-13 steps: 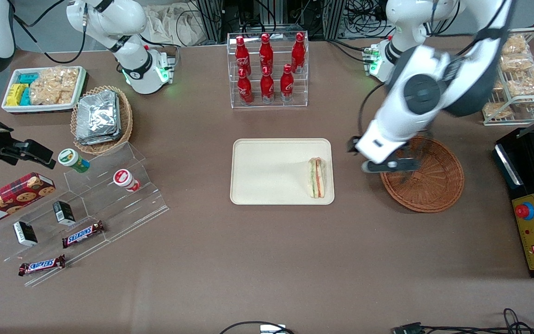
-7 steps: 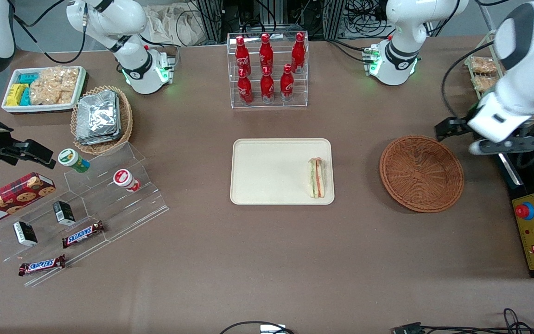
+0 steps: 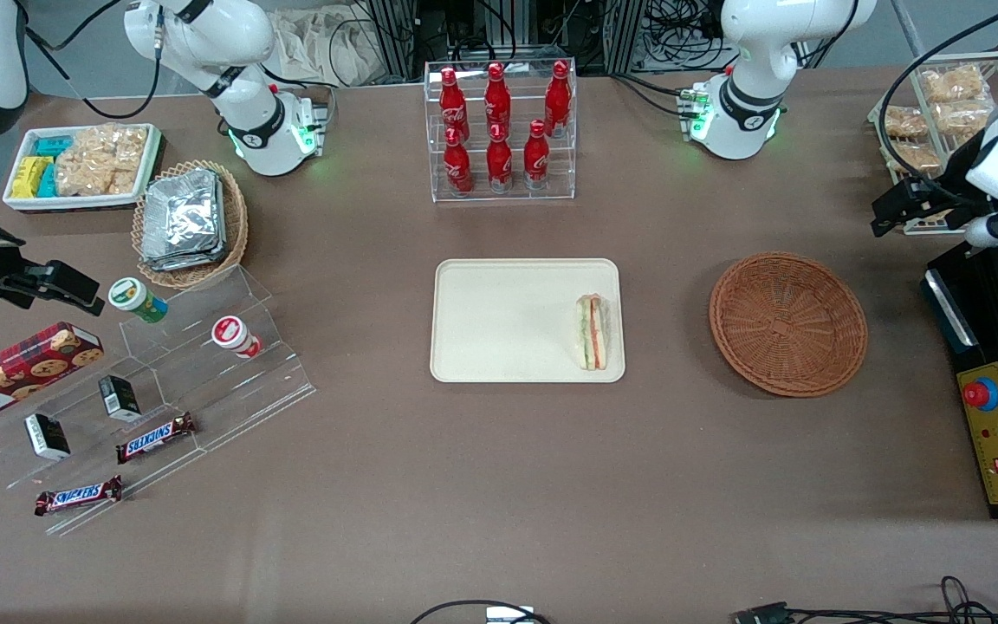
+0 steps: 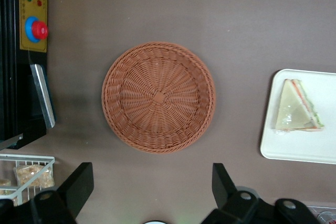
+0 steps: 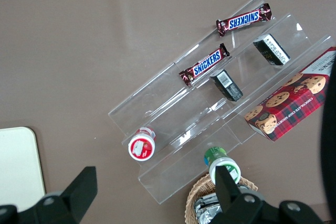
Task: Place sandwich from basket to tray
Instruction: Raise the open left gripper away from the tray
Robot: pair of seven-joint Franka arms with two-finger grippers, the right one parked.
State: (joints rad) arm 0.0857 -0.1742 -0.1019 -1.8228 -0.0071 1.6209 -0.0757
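We see the sandwich [image 3: 593, 332] lying on the tray [image 3: 499, 295], close to the rim nearest the empty basket [image 3: 787, 322]. Our hand [image 3: 928, 206] hangs spread and empty near the wire rack [image 3: 941, 113]; a careless swing could snag it.

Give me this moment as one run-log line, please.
sandwich: on tray, edge nearest basket | basket: holds nothing | gripper: jaws open, raised near the working arm's end, holding nothing
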